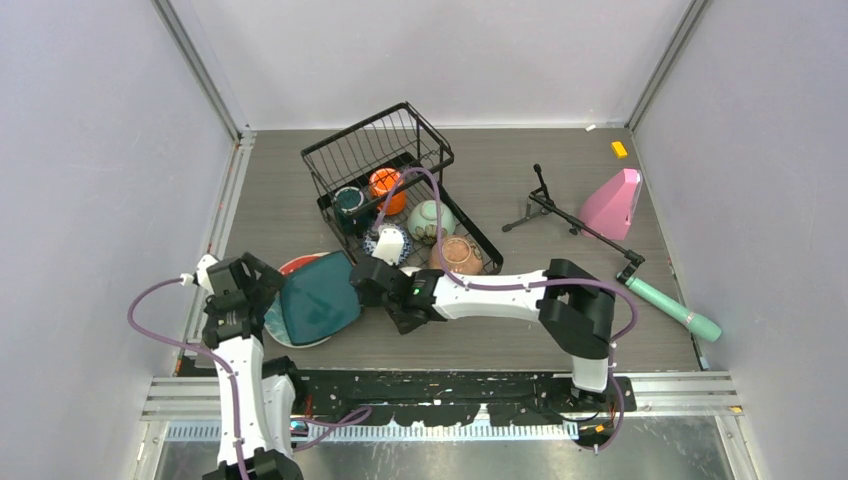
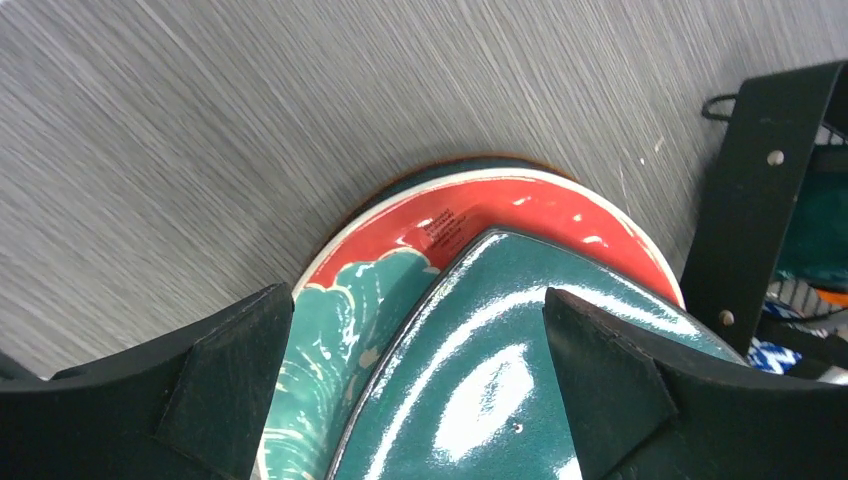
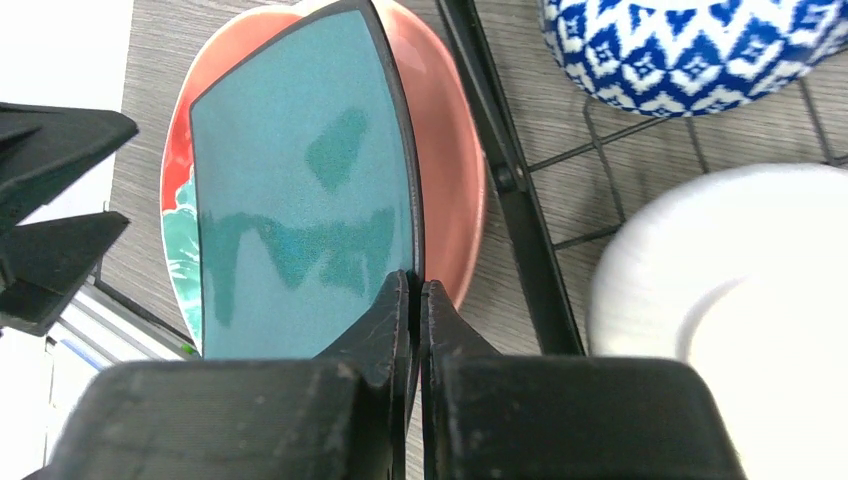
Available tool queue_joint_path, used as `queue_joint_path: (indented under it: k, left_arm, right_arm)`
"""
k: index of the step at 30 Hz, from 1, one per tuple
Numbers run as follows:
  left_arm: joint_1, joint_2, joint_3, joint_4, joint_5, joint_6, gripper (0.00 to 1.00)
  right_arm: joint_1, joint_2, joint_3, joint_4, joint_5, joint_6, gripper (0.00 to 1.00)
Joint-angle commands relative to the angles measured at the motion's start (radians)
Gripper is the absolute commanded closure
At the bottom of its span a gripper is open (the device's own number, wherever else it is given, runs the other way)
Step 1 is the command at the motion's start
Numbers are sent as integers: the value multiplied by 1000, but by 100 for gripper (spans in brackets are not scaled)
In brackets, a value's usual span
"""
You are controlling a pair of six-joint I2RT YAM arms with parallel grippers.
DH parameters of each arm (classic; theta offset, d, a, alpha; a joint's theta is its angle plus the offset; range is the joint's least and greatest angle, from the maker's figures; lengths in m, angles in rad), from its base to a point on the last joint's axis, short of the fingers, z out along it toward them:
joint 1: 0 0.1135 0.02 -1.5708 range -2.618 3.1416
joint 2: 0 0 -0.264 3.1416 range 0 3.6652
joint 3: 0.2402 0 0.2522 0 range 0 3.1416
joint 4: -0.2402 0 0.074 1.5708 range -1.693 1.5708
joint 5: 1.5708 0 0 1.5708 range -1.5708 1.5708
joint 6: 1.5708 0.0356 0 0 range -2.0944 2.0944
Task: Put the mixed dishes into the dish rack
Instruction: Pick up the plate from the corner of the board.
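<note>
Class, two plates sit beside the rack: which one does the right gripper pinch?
The square dark teal plate, clamped at its edge by the right gripper; the round red plate underneath is not gripped.

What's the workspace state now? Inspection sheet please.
Surface: grey wood-grain table.
Job's things: dish rack holds green mug, orange mug, mint bowl, patterned bowl, white bowl, tan bowl; teal plate over red plate, beside rack.
Clutter: tripod, mint cylinder, pink wedge, yellow block.
Grippers: right gripper shut on teal plate's edge; left gripper open above both plates.
Cables: purple cable arcs over rack; second cable loops beside left arm.
Surroundings: plain walls, metal frame.
</note>
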Motion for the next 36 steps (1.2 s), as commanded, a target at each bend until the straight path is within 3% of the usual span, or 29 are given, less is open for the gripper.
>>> queue_joint_path:
  k: [1, 5, 22, 28, 36]
  left_arm:
    - [8, -42, -42, 17, 155, -60, 2]
    - [8, -36, -65, 72, 278, -47, 15]
    - [8, 150, -167, 265, 492, -73, 18]
    - [8, 116, -173, 274, 511, -64, 23]
    - [8, 109, -185, 284, 544, -62, 29]
  right_arm:
    - [-14, -93, -69, -75, 117, -39, 100]
    - [-27, -108, -90, -74, 90, -26, 100]
    - [-81, -96, -85, -26, -97, -38, 99]
    - [-124, -67, -93, 31, -290, -2, 84]
    - [-144, -26, -92, 107, -375, 37, 66]
